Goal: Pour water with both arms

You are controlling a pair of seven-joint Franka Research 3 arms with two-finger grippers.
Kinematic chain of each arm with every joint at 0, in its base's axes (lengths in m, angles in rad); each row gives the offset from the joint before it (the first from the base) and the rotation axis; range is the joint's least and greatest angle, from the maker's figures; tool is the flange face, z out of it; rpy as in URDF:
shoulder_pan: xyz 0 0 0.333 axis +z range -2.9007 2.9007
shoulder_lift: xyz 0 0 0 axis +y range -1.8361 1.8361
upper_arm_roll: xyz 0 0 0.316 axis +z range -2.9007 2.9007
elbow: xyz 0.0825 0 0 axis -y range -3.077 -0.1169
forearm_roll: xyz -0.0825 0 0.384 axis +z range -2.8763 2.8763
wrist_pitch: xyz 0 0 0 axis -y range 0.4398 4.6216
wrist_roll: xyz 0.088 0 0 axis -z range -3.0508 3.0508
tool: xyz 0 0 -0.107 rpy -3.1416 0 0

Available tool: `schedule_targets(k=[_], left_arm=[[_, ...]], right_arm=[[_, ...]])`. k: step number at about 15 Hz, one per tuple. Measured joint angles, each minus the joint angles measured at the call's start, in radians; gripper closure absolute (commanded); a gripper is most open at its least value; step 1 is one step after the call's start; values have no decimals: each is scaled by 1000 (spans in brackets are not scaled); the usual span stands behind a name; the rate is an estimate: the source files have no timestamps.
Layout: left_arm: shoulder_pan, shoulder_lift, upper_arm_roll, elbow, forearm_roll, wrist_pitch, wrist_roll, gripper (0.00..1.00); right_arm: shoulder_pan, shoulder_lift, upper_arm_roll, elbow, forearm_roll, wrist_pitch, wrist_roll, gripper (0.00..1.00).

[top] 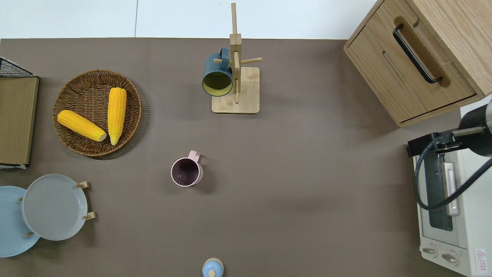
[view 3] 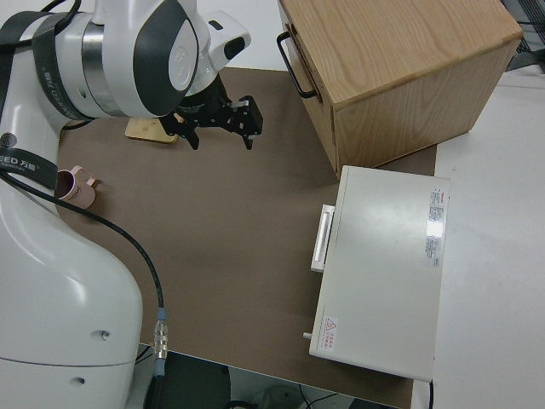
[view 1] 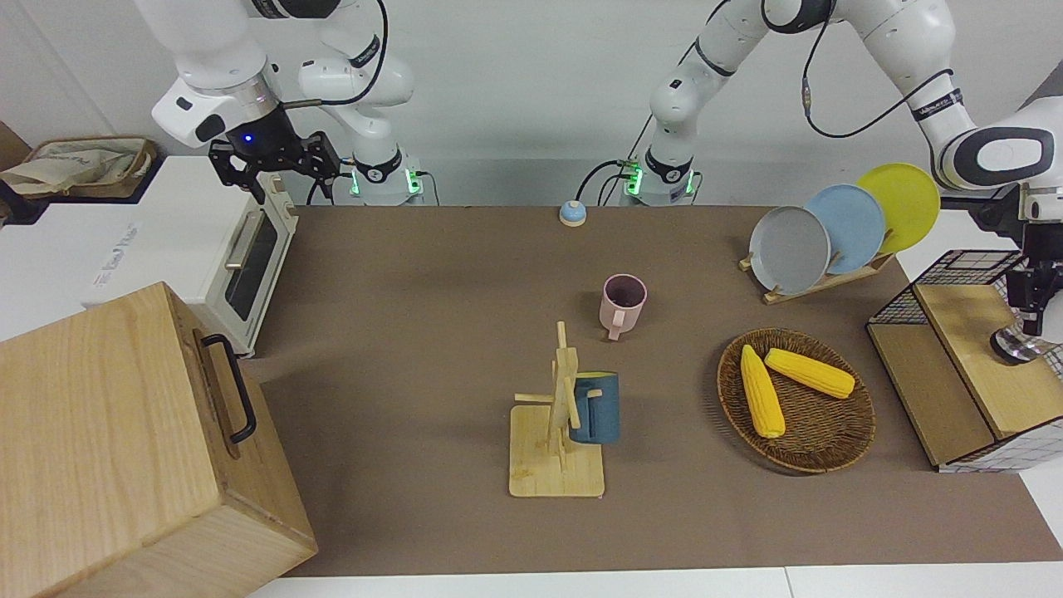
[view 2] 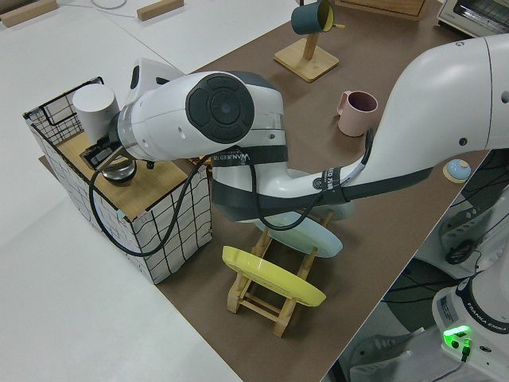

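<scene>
My left arm reaches to the wire crate (view 1: 963, 274) at its end of the table. My left gripper (view 1: 1032, 322) hangs low over the crate's wooden shelf (view 2: 151, 187), beside a white cylinder (view 2: 94, 107). A shiny round metal thing (view 1: 1015, 345) sits right under it; I cannot tell whether it is held. My right arm is parked, its gripper (view 1: 264, 170) open and empty. A pink mug (top: 186, 172) stands upright mid-table. A dark blue mug (top: 217, 75) hangs on a wooden rack (top: 246, 104). Water is out of view.
A wicker basket (view 1: 818, 448) holds two corn cobs. Plates stand in a rack (view 1: 830, 228) near the left arm's base. A white toaster oven (view 1: 249, 249) and a wooden cabinet (view 1: 124, 432) fill the right arm's end. A small blue bell (view 1: 571, 213) sits between the arm bases.
</scene>
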Motion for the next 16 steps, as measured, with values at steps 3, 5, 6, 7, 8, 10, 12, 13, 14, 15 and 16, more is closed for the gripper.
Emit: schedule_targets(k=[3, 5, 6, 7, 8, 10, 12, 13, 14, 15, 16], left_arm=[[0, -1, -2, 3, -11, 7, 3, 2], [0, -4, -2, 8, -14, 12, 3, 2], [0, -4, -2, 11, -14, 12, 2, 2], [0, -5, -2, 14, -14, 12, -3, 2], [0, -6, -1, 17, -10, 10, -10, 2], [0, -11, 4, 22, 31, -34, -45, 2], [1, -18, 25, 57, 135, -137, -144, 2], [2, -23, 33, 78, 198, -189, -193, 2], [3, -29, 36, 99, 255, -240, -232, 2], [5, -37, 38, 117, 304, -293, -259, 2], [7, -46, 40, 129, 338, -346, -280, 2]], right_arm=[[0, 0, 0, 0, 0, 0, 0, 7], [0, 0, 0, 0, 0, 0, 0, 7], [0, 0, 0, 0, 0, 0, 0, 7], [0, 0, 0, 0, 0, 0, 0, 7], [0, 0, 0, 0, 0, 0, 0, 7], [0, 0, 0, 0, 0, 0, 0, 7], [0, 0, 0, 0, 0, 0, 0, 7], [0, 0, 0, 0, 0, 0, 0, 7], [0, 0, 0, 0, 0, 0, 0, 7], [0, 0, 0, 0, 0, 0, 0, 7], [0, 0, 0, 0, 0, 0, 0, 7]])
